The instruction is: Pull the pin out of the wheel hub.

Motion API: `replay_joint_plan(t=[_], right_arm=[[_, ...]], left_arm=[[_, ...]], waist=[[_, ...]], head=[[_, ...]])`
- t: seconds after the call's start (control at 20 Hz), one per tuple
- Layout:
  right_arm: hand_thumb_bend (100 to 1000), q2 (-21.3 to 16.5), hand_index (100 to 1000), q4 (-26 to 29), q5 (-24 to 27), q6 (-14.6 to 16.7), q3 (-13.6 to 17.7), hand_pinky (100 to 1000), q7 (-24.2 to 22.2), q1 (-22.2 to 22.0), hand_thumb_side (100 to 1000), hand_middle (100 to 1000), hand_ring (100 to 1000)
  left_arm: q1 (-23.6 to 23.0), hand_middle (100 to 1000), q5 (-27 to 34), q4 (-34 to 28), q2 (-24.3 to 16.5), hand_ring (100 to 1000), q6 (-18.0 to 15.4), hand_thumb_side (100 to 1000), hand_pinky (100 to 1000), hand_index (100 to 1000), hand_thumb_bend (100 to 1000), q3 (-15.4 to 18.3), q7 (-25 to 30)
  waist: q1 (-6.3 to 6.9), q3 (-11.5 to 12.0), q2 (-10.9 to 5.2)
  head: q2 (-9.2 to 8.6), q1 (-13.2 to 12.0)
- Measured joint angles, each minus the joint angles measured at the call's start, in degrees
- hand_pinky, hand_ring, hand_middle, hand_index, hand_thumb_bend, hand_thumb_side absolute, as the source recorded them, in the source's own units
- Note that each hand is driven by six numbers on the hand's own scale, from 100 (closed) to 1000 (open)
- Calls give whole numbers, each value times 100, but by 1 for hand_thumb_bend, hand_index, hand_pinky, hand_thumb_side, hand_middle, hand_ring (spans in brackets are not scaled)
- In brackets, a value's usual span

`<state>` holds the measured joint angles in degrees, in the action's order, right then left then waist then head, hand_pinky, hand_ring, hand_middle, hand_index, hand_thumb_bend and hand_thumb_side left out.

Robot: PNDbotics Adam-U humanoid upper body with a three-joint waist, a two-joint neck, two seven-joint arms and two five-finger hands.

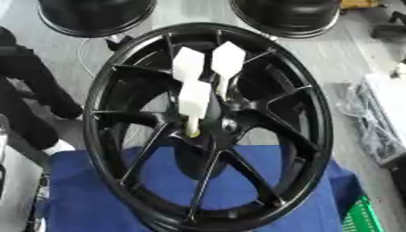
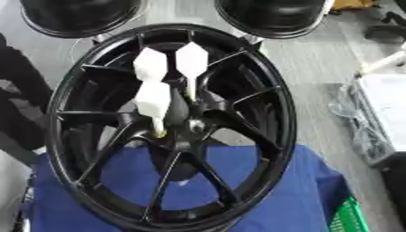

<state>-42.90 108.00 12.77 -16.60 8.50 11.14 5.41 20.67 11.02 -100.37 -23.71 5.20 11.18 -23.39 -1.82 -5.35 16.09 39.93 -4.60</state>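
A black spoked wheel (image 1: 311,136) lies on a blue cloth (image 1: 79,195), its hub (image 1: 228,123) near the middle of the view. Three white pins with chunky block-shaped heads stand in the hub. The nearest pin (image 1: 194,99) has a pale stem that ends in a yellowish tip at a hub hole left of the centre. Behind it stand a second pin (image 1: 189,63) and a third pin (image 1: 228,59), whose stem runs down toward the hub. No hand shows in either view. Nothing touches the pins.
A black shape (image 1: 28,90) runs down the left edge beside the rim; I cannot make out what it is. Two black round objects (image 1: 95,16) (image 1: 289,16) sit behind the wheel. Clear plastic wrapping (image 1: 373,122) lies to the right, and a green crate (image 1: 364,217) sits at the lower right.
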Motion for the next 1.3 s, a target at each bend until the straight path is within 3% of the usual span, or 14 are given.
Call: replay_joint_plan(t=[0.25,0.3,0.35,0.4,0.5,0.8,1.0,1.05,1.1,1.3], right_arm=[[100,389,552,-778,-802,-229,252,648,671,-189,123,448,530],[100,431,653,-945,-857,-275,293,689,780,-189,227,526,590],[100,467,777,-1103,-878,-317,316,715,848,-189,265,674,711],[100,496,924,-1243,-907,-344,321,775,866,-190,292,898,833],[114,522,968,-1451,-1060,-380,329,819,806,-192,344,980,898],[188,582,990,-1657,-1345,-399,400,851,764,-130,486,1000,940],[178,584,989,-1595,-1299,-355,423,844,954,-84,534,993,922],[155,584,971,-1541,-1271,-332,423,831,1012,-84,555,953,891],[100,584,957,-1435,-1223,-293,423,822,1079,-73,545,925,871],[100,577,877,-577,-798,-24,361,776,1489,90,451,834,790]], left_arm=[[0,654,0,0,0,742,15,817,593,715,265,31,-17],[0,654,0,0,0,743,16,819,593,715,265,34,-18],[0,655,0,0,0,743,18,820,593,715,264,35,-18],[-1,654,0,0,0,743,20,822,593,715,264,35,-17],[-1,654,0,0,-1,743,21,824,593,717,262,35,-15],[-2,657,0,0,-1,745,24,824,593,716,263,35,-12],[-2,658,0,0,-1,745,29,823,593,715,264,35,-7],[-2,658,-1,0,-1,745,30,823,593,715,266,35,-6],[-2,658,-1,0,-1,746,30,823,593,715,266,35,-6],[-2,659,-1,0,-1,746,29,821,593,715,266,34,-5]], waist=[[33,-4,11],[37,-4,16],[43,-5,22],[52,-9,25],[64,-16,26],[64,-23,26],[60,-22,26],[58,-19,25],[58,-19,25],[54,-8,24]], head=[[-46,-92],[-64,-92],[-78,-93],[-80,-95],[-82,-100],[-86,-118],[-88,-120],[-89,-123],[-89,-126],[-88,-131]])
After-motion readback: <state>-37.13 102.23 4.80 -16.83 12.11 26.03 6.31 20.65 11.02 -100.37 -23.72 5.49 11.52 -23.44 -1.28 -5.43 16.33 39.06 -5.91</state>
